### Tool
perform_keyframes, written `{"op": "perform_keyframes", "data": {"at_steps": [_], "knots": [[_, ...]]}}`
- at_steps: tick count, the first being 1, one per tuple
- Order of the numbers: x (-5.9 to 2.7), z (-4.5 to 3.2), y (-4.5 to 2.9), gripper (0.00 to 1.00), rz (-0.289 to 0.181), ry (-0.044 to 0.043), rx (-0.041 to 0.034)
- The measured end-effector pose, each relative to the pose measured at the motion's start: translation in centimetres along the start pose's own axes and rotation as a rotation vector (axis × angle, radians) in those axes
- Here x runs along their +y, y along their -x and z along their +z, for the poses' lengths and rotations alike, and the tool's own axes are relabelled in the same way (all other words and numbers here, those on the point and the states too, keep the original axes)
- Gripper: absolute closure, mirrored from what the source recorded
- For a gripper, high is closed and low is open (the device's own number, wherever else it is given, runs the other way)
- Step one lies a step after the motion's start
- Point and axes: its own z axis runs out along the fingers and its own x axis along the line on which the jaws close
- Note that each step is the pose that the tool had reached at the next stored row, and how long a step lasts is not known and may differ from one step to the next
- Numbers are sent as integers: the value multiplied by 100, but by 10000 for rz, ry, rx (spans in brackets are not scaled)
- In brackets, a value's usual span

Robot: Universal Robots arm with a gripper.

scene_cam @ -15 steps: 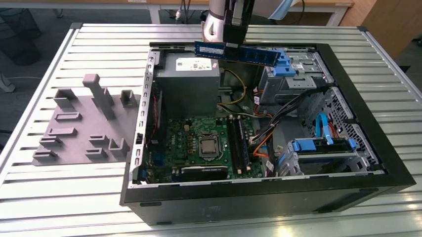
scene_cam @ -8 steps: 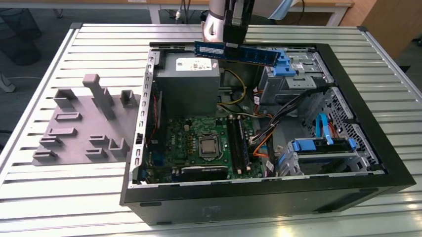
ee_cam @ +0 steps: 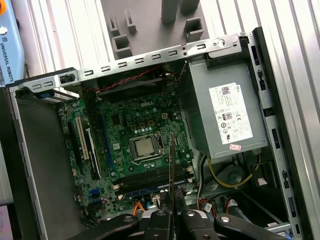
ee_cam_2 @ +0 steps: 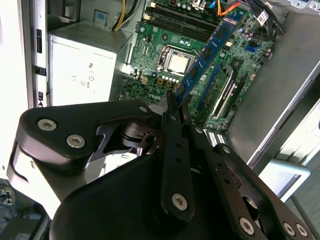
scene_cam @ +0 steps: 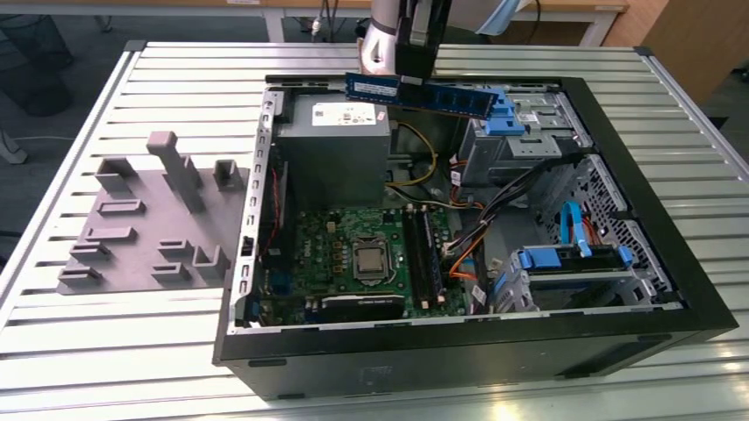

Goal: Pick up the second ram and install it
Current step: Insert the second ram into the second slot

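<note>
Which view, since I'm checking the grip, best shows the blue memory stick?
The exterior view: the narrow blue circuit-board memory stick shows its full side, black chips included, clamped in the black tool above the black computer case. The second wrist view shows the stick foreshortened; the first wrist view shows the stick edge-on.

The second ram [scene_cam: 419, 94] is coloured blue, with a row of black chips along it, and the gripper [scene_cam: 412, 83] is black. The motherboard [scene_cam: 339, 237] is green, with a silver processor [scene_cam: 370, 258] in its middle. Beside the motherboard, the power supply [scene_cam: 333, 158] is grey with a white label. The computer case [scene_cam: 468, 351] around the motherboard is black. Farther from the motherboard, a grey tray [scene_cam: 129, 237] is seen on a table [scene_cam: 105, 351] striped by pale metal slats.
</note>
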Motion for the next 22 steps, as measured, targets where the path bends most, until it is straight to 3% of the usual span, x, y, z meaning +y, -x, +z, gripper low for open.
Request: {"op": "perform_keyframes", "data": {"at_steps": [20,22], "knots": [[0,0,0,86,262,-3,-8],[0,0,0,86,531,-7,-16]]}}
